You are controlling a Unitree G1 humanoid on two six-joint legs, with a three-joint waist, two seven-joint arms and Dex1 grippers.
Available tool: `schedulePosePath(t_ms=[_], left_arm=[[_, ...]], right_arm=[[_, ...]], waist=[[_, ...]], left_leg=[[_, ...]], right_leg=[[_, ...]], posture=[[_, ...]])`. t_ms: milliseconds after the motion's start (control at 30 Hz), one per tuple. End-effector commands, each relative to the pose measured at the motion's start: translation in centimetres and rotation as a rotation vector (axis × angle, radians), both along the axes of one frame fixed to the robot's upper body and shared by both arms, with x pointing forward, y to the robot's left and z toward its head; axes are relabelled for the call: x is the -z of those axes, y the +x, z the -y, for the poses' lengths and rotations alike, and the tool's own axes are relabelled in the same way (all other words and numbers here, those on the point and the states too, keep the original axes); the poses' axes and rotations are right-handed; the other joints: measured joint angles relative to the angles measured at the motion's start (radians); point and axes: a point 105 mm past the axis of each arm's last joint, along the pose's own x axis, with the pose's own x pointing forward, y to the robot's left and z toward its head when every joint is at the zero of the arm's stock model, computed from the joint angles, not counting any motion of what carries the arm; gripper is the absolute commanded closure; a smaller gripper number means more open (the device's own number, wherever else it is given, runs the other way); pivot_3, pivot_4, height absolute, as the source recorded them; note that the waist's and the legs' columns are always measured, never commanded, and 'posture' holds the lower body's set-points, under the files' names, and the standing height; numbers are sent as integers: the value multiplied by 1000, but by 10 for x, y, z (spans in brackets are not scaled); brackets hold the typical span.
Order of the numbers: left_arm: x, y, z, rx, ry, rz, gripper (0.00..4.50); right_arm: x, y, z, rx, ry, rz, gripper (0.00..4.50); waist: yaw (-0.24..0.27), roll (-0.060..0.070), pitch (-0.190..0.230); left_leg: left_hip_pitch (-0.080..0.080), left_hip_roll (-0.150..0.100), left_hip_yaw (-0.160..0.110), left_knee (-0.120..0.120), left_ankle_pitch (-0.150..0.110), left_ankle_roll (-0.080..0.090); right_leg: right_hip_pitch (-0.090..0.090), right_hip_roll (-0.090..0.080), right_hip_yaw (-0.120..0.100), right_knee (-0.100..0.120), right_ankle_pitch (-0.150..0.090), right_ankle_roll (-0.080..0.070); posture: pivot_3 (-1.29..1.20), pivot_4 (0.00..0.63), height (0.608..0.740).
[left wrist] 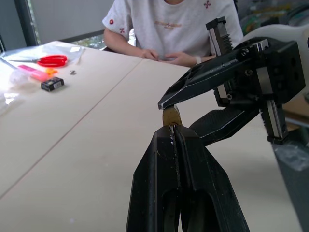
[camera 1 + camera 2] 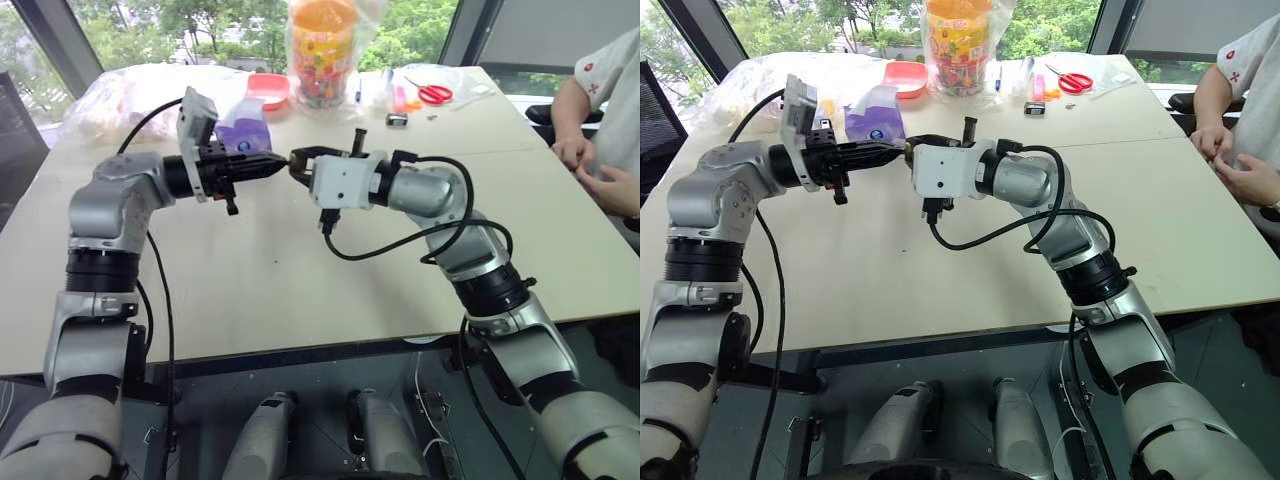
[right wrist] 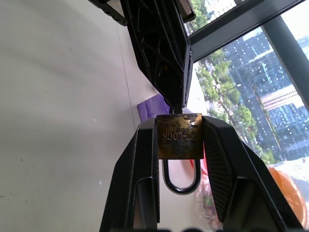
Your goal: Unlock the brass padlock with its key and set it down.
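Observation:
My right gripper (image 3: 179,121) is shut on the brass padlock (image 3: 178,137), clamping its body between both fingers above the table. The silvery shackle (image 3: 181,186) points back toward the wrist and looks closed. My left gripper (image 1: 171,128) comes in from the opposite side with its fingers pressed together. Its tips meet the padlock's (image 1: 170,115) keyhole end, and a thin bit of the key (image 3: 177,110) shows between them. In the left eye view the two grippers meet tip to tip (image 2: 290,160) over the middle of the table.
The tan table (image 2: 300,300) has clutter along its far edge: a purple pouch (image 2: 245,132), a pink bowl (image 2: 268,88), a jar of colourful items (image 2: 322,50), red scissors (image 2: 433,93) and a small black box (image 2: 397,119). A person (image 2: 600,110) sits at the right side.

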Motion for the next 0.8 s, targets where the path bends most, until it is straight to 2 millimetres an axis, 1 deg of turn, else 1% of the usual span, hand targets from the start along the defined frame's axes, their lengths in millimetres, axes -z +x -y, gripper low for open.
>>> schedulePosePath(t_ms=[33, 200, 367, 467, 533, 567, 600, 633, 667, 733, 800], left_arm=[[-8, 2, 0, -36, 120, 200, 4457], [-11, 1, 4, -22, 218, 382, 4457], [-11, -1, 5, 0, 262, 464, 4457], [-6, -3, 4, 18, 301, 488, 4457], [-5, -3, 6, 27, 293, 485, 4457], [-5, -1, 4, 8, 236, 353, 4457], [-4, 0, 3, -2, 197, 252, 4457], [-7, 2, 2, -18, 145, 180, 4457], [-12, 0, 0, -4, 82, 96, 4213], [-23, -1, -4, -12, 3, 24, 3589], [-29, -3, -6, -7, -34, -27, 2671]], right_arm=[[-12, -11, -6, -46, 8, 50, 3770], [-10, -11, -6, -46, 4, 39, 3770], [-9, -11, -6, -47, 0, 32, 3770], [-9, -11, -6, -48, -1, 30, 3770], [-8, -11, -6, -48, -2, 29, 3770], [-9, -10, -6, -46, -1, 32, 3770], [-9, -10, -6, -45, -1, 34, 3770], [-9, -10, -6, -44, -1, 36, 3770], [-9, -10, -6, -43, -1, 38, 3770], [-9, -10, -6, -39, -4, 39, 3770], [-9, -9, -6, -37, -6, 40, 3770]], waist=[[2, 0, 0], [2, 0, 0], [2, 0, 0], [1, 0, 0], [1, 0, 0], [1, 0, 0], [1, 0, 0], [0, 0, 0], [0, 0, 0], [-3, 0, 0], [-4, 0, 0]], left_leg=[[0, 0, 0, 0, 0, 0], [0, 0, 0, 0, 0, 0], [0, 0, 0, 0, 0, 0], [0, 0, 0, 0, 0, 0], [0, 0, 0, 0, 0, 0], [0, 0, 0, 0, 0, 0], [0, 0, 0, 0, 0, 0], [0, 0, 0, 0, 0, 0], [0, 0, 0, 0, 0, 0], [0, 0, 0, 1, 0, 0], [0, 0, -1, 1, 0, 0]], right_leg=[[0, 0, 0, 0, 0, 0], [0, 0, 0, 0, -1, -1], [0, 0, 0, 0, 0, 0], [0, 0, 0, 0, 0, 0], [0, 0, 0, 0, 0, 1], [0, 0, 0, 0, 0, 1], [0, 0, 0, 0, 0, 1], [0, 0, 0, 0, 0, 1], [0, 0, 0, 0, 0, 2], [0, 1, -1, 1, -1, 4], [0, 1, -1, 1, -1, 4]], posture=[[0, 150, 740], [0, 150, 740], [0, 150, 740], [0, 150, 740], [0, 150, 740], [0, 150, 740], [0, 150, 740], [0, 150, 740], [0, 150, 740], [0, 150, 740], [0, 150, 740]])
